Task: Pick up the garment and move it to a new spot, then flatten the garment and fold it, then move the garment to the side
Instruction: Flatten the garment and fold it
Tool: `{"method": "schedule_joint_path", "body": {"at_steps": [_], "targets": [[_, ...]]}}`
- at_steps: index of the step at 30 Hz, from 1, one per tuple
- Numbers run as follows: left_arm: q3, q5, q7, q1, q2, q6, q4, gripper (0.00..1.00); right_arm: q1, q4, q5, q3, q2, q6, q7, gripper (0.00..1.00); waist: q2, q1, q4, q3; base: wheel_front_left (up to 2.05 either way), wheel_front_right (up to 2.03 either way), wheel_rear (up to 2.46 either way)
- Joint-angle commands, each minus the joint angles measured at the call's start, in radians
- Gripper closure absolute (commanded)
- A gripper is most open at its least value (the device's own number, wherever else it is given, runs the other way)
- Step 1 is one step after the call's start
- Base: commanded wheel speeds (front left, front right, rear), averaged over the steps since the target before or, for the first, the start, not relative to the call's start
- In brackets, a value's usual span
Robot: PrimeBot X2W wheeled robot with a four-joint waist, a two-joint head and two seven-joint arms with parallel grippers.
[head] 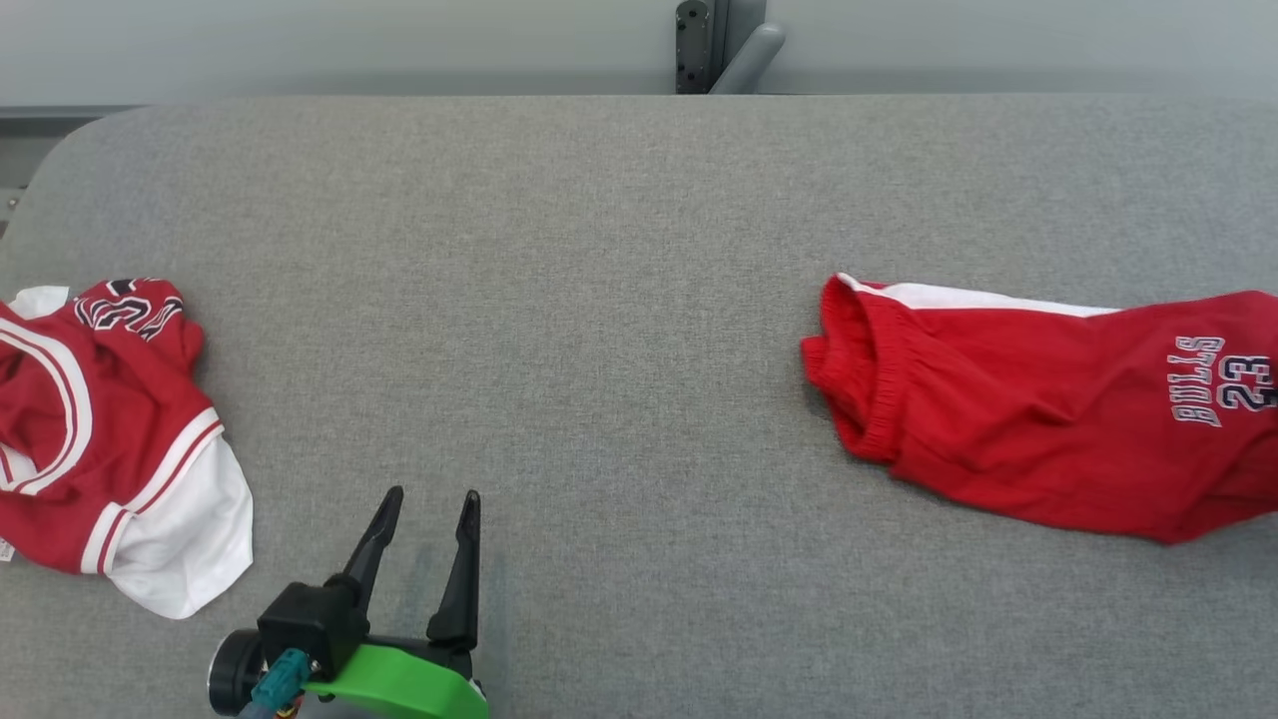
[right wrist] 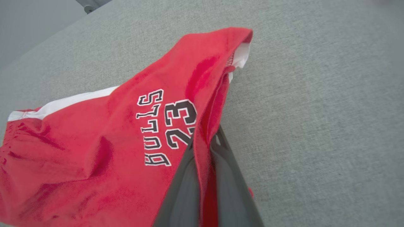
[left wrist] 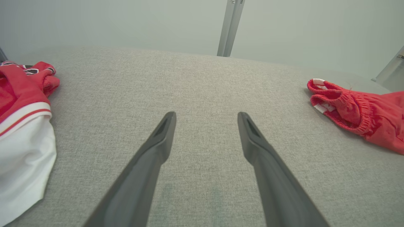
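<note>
The garment (head: 1048, 429) is a pair of red shorts with a white side stripe and "BULLS 23" lettering. It lies crumpled at the right of the grey table (head: 619, 300), running off the right edge of the head view. In the right wrist view my right gripper (right wrist: 205, 138) is shut on a fold of the garment (right wrist: 94, 151) beside the lettering, with red cloth pinched between the fingers. My left gripper (head: 432, 494) is open over bare table at the lower left, holding nothing. In the left wrist view the garment (left wrist: 363, 116) lies far right of the open left gripper (left wrist: 205, 114).
A red and white jersey (head: 100, 439) lies bunched at the table's left edge, close to my left gripper; it appears at the left in the left wrist view (left wrist: 22, 94). A dark post (head: 719, 45) stands behind the table's far edge.
</note>
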Motion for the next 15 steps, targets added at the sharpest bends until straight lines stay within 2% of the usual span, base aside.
{"method": "schedule_joint_path", "body": {"at_steps": [1, 4, 8, 11, 15], "targets": [[0.005, 0.013, -0.001, 0.024, -0.007, -0.011, 0.006, 0.0, 0.02, 0.018, 0.011, -0.023, -0.016, -0.001, -0.015, 1.0, -0.0001, 0.0001, -0.021, -0.028, 0.0, 0.0, 0.0], [0.009, 0.034, -0.001, 0.04, -0.02, -0.03, 0.012, 0.0, 0.025, 0.03, 0.011, -0.07, -0.044, -0.001, -0.039, 1.0, -0.0001, 0.0001, -0.016, -0.031, 0.0, 0.0, 0.0], [0.022, 0.048, -0.001, 0.064, -0.045, -0.045, 0.018, 0.0, 0.023, -0.051, 0.01, -0.099, -0.025, 0.0, -0.032, 1.0, -0.0001, 0.0001, -0.018, -0.037, 0.0, 0.0, 0.0], [0.033, 0.061, -0.001, 0.071, -0.059, -0.053, 0.02, 0.0, 0.012, -0.151, -0.013, -0.09, 0.034, 0.0, -0.015, 1.0, -0.0001, 0.0001, -0.028, -0.029, 0.0, 0.0, 0.0], [0.028, 0.083, -0.001, 0.06, -0.066, -0.068, 0.036, 0.0, -0.016, -0.242, -0.088, -0.069, 0.152, -0.001, 0.019, 1.0, -0.0001, 0.0001, -0.045, -0.012, 0.0, 0.0, 0.0]]}}
